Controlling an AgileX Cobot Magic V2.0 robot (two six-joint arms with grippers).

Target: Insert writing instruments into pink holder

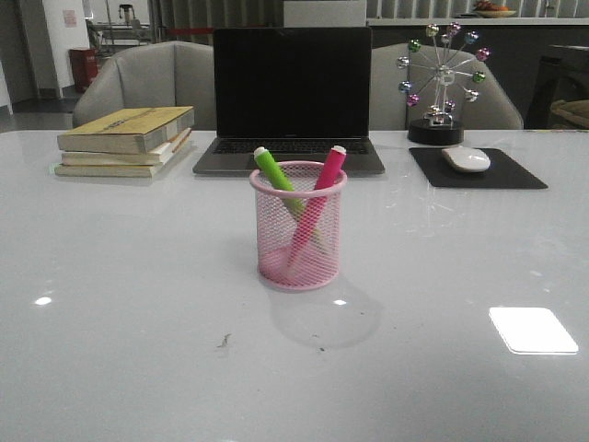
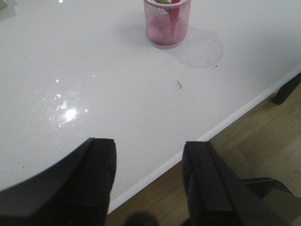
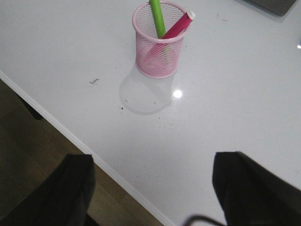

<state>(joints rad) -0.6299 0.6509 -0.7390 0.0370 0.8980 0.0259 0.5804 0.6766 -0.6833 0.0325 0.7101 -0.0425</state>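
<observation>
The pink mesh holder (image 1: 298,226) stands upright mid-table, in front of the laptop. Inside it lean the lime green marker (image 1: 273,168) and the magenta marker (image 1: 328,169), crossed, white ends up above the rim. The right wrist view shows the holder (image 3: 159,44) with the green marker (image 3: 157,18) and magenta marker (image 3: 178,26) in it. In the left wrist view most of the holder shows. My left gripper (image 2: 149,146) is open and empty over the table's near edge. My right gripper (image 3: 153,162) is open and empty there too. Neither gripper shows in the front view.
A black laptop (image 1: 291,97) sits open behind the holder. Stacked books (image 1: 126,140) lie at the back left. At the back right are a white mouse (image 1: 467,158) on a black pad (image 1: 479,170) and a small ferris-wheel ornament (image 1: 441,81). Chairs stand beyond the table.
</observation>
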